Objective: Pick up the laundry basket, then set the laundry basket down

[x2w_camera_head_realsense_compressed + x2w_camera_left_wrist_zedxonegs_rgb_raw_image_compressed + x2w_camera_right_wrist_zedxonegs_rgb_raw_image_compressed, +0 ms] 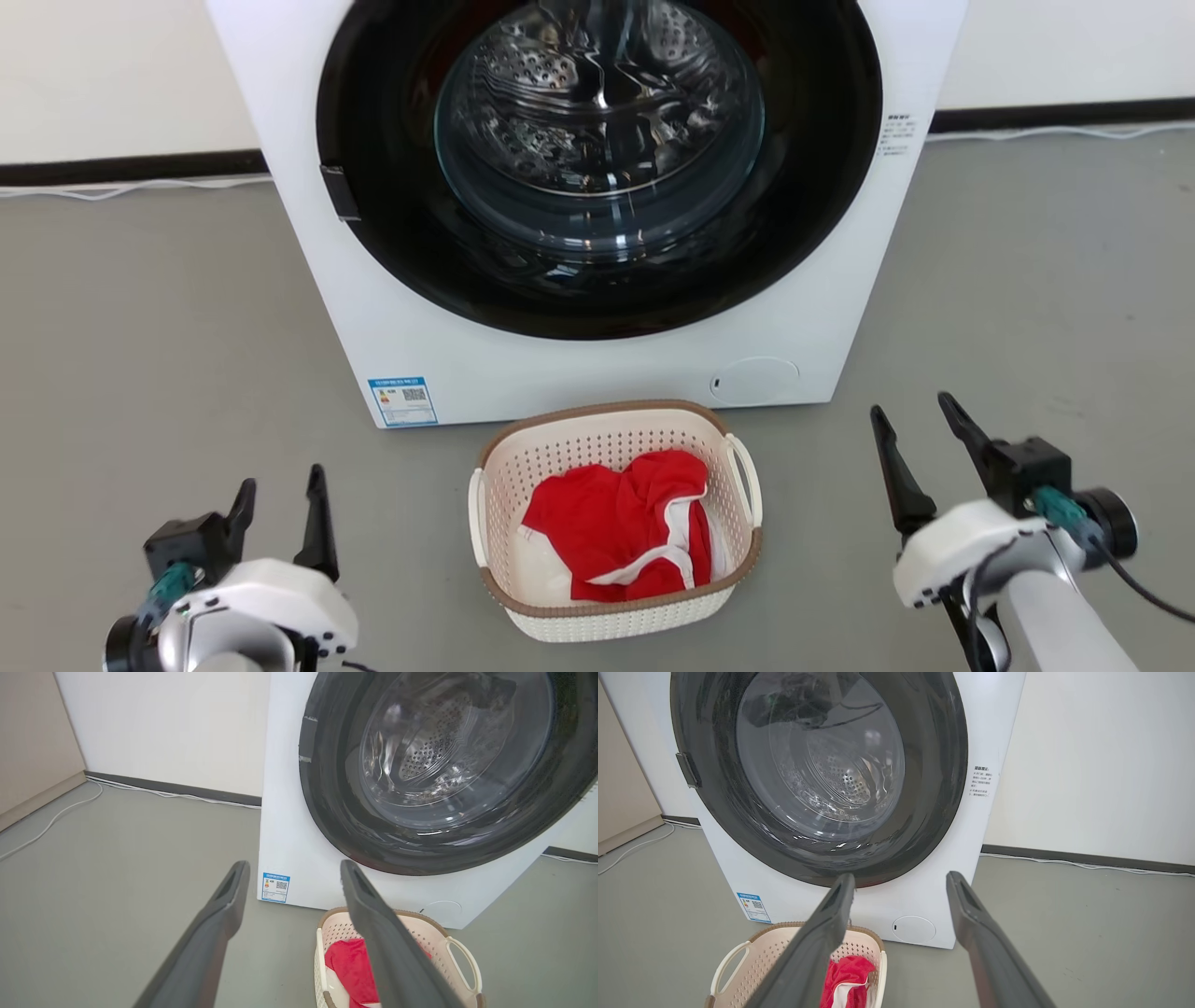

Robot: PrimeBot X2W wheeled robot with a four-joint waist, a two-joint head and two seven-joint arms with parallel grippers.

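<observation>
The laundry basket (611, 623), a red garment (616, 532) inside, sits on the grey floor (140, 327) just before the white washing machine (597, 373). The robot's left gripper (282, 478) and right gripper (910, 404) hover on either side of it, both spread wide and empty, neither touching the basket's loop handles
</observation>
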